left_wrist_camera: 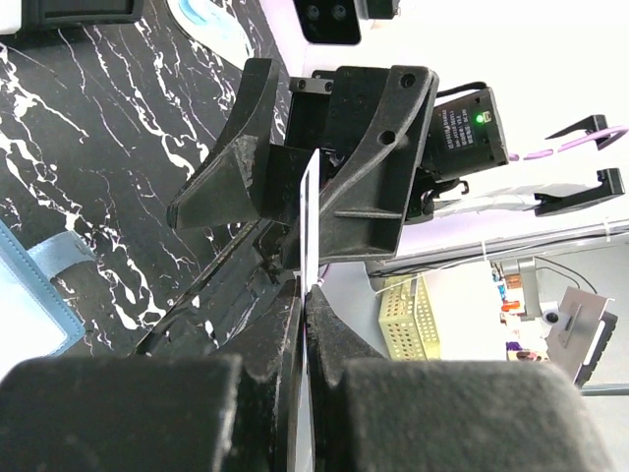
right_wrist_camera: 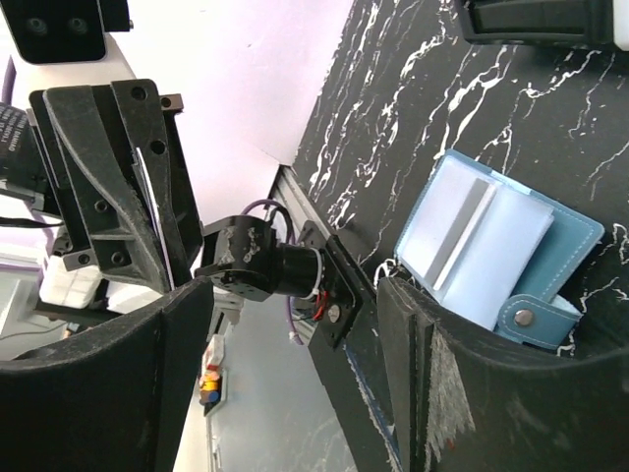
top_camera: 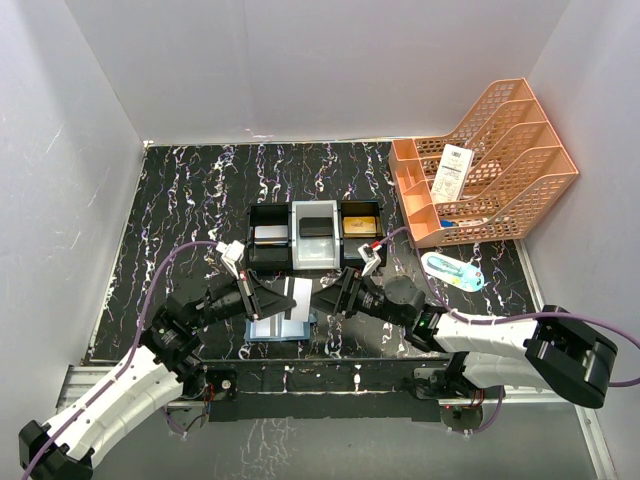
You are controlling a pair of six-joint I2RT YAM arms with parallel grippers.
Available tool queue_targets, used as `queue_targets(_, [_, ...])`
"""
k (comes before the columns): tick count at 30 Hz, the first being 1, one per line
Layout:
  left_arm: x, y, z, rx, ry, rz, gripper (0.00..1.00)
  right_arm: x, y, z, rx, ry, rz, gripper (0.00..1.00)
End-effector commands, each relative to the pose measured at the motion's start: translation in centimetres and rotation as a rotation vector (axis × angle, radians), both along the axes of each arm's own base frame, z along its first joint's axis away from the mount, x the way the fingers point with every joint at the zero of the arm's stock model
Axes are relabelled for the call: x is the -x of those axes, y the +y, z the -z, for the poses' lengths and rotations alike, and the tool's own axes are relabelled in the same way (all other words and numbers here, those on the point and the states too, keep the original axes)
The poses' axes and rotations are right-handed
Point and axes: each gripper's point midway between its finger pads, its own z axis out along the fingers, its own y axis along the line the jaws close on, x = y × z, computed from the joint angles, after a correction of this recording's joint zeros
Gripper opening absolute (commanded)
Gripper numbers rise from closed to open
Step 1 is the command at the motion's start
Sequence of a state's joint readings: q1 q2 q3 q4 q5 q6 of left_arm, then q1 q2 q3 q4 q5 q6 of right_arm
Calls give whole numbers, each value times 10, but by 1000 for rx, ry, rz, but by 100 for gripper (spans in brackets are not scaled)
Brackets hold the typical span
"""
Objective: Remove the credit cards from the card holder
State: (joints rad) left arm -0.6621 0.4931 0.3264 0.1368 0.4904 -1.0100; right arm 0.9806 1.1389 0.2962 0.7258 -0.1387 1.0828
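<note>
Left gripper (top_camera: 268, 296): pressed together on a pale card (top_camera: 298, 294), pinching it by one long edge. The card is held flat in the air, seen as a thin line from the left wrist.
Right gripper (top_camera: 340, 290): fingers spread wide with nothing between them. It faces the card's free long edge from just beside it, and the top view shows a small gap.
Card holder (top_camera: 278, 330): teal-blue and lying open and flat on the table (top_camera: 180, 200), right under the left gripper and close to the table's near edge. Its snap tab (right_wrist_camera: 531, 315) hangs off one side. A pale strip shows in the clear pocket (whether that is another card cannot be told).
Tray (top_camera: 296, 262): three compartments, just beyond both grippers. A greyish card (top_camera: 270, 235) lies in the left compartment, a black card (top_camera: 317, 227) in the middle one and a gold card (top_camera: 360, 224) in the right one.
Right side: an orange file rack (top_camera: 500, 150) stands against the right wall with a white paper slip (top_camera: 455, 170) in it. A white-and-blue oval case (top_camera: 452, 270) lies in front of the rack, near the right arm.
Edges: white walls close off the left, back and right sides of the table. The arm bases line the near edge.
Open room: bare marbled tabletop runs from the tray to the left wall and on behind the tray to the back wall. The space between the two grippers is tight.
</note>
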Motion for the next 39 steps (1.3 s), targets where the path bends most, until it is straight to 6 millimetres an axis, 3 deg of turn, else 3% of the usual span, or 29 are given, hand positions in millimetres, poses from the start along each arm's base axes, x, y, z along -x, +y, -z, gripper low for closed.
queue_targets(1, [-1, 2, -3, 7, 5, -20, 0, 0, 0, -39, -146, -25, 15, 66])
queue_targets(6, [-2, 6, -5, 10, 7, -46, 0, -16, -28, -20, -148, 45, 185, 66])
queue_targets(12, [-1, 6, -7, 31, 7, -49, 0, -15, -43, -40, -169, -41, 220, 69])
queue_targets(16, [-2, 3, -9, 53, 13, -38, 0, -3, -34, -64, -199, -135, 133, 69])
queue_targets(21, [-1, -2, -11, 87, 19, -13, 0, 12, -11, -80, -206, -179, -16, 67])
queue_targets(27, [2, -4, -8, 84, 24, 11, 0, 25, 11, -93, -263, -186, -156, 50])
queue_targets(30, [4, -4, -12, 106, 19, 17, 0, 28, 21, -90, -267, -165, -206, 44])
queue_targets(35, [6, -2, -14, 110, 18, 18, 0, 26, 16, -97, -339, -152, -182, 33])
queue_targets(36, [7, -2, -14, 108, 18, 19, 0, 27, 13, -84, -317, -136, -174, 30])
queue_targets(39, [7, -2, -12, 108, 20, 18, 0, 28, 12, -81, -301, -132, -173, 20])
